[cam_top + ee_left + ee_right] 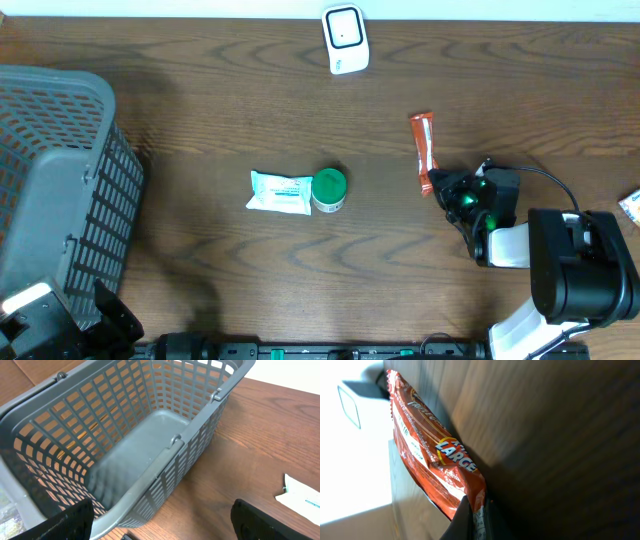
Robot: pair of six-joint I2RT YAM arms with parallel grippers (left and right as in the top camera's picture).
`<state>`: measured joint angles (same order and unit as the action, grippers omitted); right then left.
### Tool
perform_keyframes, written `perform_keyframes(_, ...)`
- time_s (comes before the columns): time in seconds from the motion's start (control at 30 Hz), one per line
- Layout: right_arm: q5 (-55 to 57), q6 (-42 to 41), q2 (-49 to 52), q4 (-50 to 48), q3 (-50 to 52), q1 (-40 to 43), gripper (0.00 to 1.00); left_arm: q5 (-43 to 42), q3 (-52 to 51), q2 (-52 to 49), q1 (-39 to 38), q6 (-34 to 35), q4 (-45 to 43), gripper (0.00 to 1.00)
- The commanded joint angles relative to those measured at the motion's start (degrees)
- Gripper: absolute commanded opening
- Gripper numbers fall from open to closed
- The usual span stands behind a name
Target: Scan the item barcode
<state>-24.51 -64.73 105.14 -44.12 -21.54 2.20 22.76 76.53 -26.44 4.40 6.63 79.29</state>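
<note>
An orange snack bar wrapper (423, 148) lies on the wooden table right of centre. My right gripper (440, 188) is shut on its near end; in the right wrist view the wrapper (432, 457) runs away from my pinching fingers (462, 520). A white barcode scanner (346, 39) stands at the table's far edge, and shows in the right wrist view as a white scanner (357, 400) at top left. My left gripper (165, 527) stands open beside the grey basket (165, 462), holding nothing. The bar's barcode is not visible.
A large grey plastic basket (55, 195) fills the left side. A white-and-teal packet (280, 192) and a green-lidded round tub (329, 188) lie mid-table; the packet's corner (302, 497) shows in the left wrist view. Another small packet (631, 206) sits at the right edge.
</note>
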Motion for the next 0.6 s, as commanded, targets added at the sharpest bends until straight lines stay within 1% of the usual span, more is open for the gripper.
perform_keyframes(0.0, -3.0, 5.7, 0.5, 7.0, 6.6, -0.3, 0.02, 0.2, 0.2, 0.4, 0.2, 0.1, 0.0, 0.88)
perform_keyframes(0.1, -6.3, 8.2, -7.3, 7.4, 6.6, -0.2, 0.02, 0.2, 0.2, 0.4, 0.2, 0.1, 0.0, 0.88)
perform_keyframes(0.23, -9.9, 11.1, -21.1, 8.1, 6.6, -0.2, 0.02, 0.2, 0.2, 0.4, 0.2, 0.1, 0.0, 0.88)
perform_keyframes(0.27, -10.6, 11.3, -28.1, 10.3, 6.5, -0.2, 0.01, 0.2, 0.2, 0.4, 0.2, 0.1, 0.0, 0.88)
perform_keyframes(0.37, -10.8, 12.2, -38.6, 16.6, 6.5, -0.2, 0.02, 0.2, 0.2, 0.4, 0.2, 0.1, 0.0, 0.88)
perform_keyframes(0.47, -11.2, 14.8, -48.0, 24.1, 6.3, -0.2, 0.02, 0.2, 0.2, 0.4, 0.2, 0.1, 0.0, 0.88)
perform_keyframes(0.57, -12.2, 18.7, -55.0, 31.3, 5.7, -0.2, 0.02, 0.2, 0.2, 0.4, 0.2, 0.1, 0.0, 0.88)
